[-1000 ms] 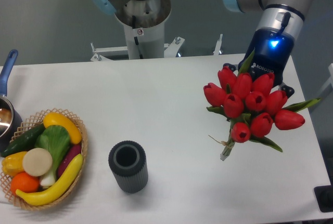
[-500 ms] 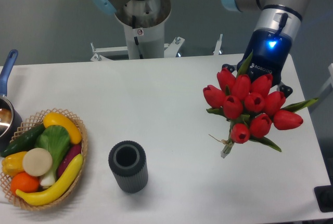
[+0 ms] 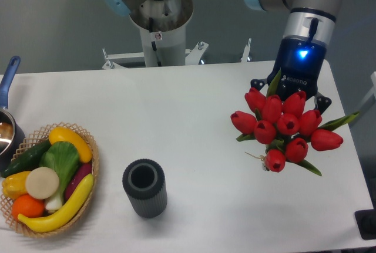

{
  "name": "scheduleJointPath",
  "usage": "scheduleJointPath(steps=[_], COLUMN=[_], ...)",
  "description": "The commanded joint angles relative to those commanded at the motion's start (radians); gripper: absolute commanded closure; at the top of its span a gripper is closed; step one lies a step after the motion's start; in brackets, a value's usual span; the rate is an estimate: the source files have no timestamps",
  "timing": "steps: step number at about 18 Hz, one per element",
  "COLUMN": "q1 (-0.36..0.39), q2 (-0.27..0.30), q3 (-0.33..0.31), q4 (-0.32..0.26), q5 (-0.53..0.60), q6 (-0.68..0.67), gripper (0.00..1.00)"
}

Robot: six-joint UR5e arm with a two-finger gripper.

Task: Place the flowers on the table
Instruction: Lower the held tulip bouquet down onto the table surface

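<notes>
Flowers (image 3: 284,128) hang bunched under my gripper (image 3: 292,90) over the right side of the table (image 3: 176,124), their red heads turned up toward the camera so that they cover my fingertips; I cannot tell how my jaws stand or exactly where they meet the stems. Starting with the containers: at the left edge a wicker basket (image 3: 91,174) holds a banana (image 3: 59,211), an orange (image 3: 27,206), a cucumber (image 3: 24,158), a yellow pepper (image 3: 70,141), a purple eggplant (image 3: 78,178), a leafy green (image 3: 60,162) and a pale round slice (image 3: 42,182), all packed close together. Just behind the basket, at the frame's edge, a pot (image 3: 7,138) with a blue handle shows something brownish inside. A dark ribbed vase (image 3: 144,187) stands upright near the front middle of the table, well apart from the bunch, and its mouth looks dark with nothing showing in it. As for the flowers, I count about ten red tulips clustered tight, with green leaves sticking out to the right and lower right, and a wisp of twine showing at the left of the lowest bloom. The stems are almost wholly hidden beneath the heads.
</notes>
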State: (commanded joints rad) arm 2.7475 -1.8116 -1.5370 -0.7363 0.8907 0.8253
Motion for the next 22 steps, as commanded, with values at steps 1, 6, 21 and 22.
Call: scheduleJointPath(steps=[1, 6, 21, 22], q1=[-0.021, -0.072, -0.141, -0.15], q2=[-0.003, -0.003, -0.051, -0.066], q3=[0.0, -0.043, -0.193, -0.19], q4=[0.002, 0.002, -0.032, -0.032], q5=[0.048, 0.197, 0.606, 0.626], q6=[0.005, 0.077, 0.403, 0.416], gripper=[0.58, 0.58, 0.6, 0.6])
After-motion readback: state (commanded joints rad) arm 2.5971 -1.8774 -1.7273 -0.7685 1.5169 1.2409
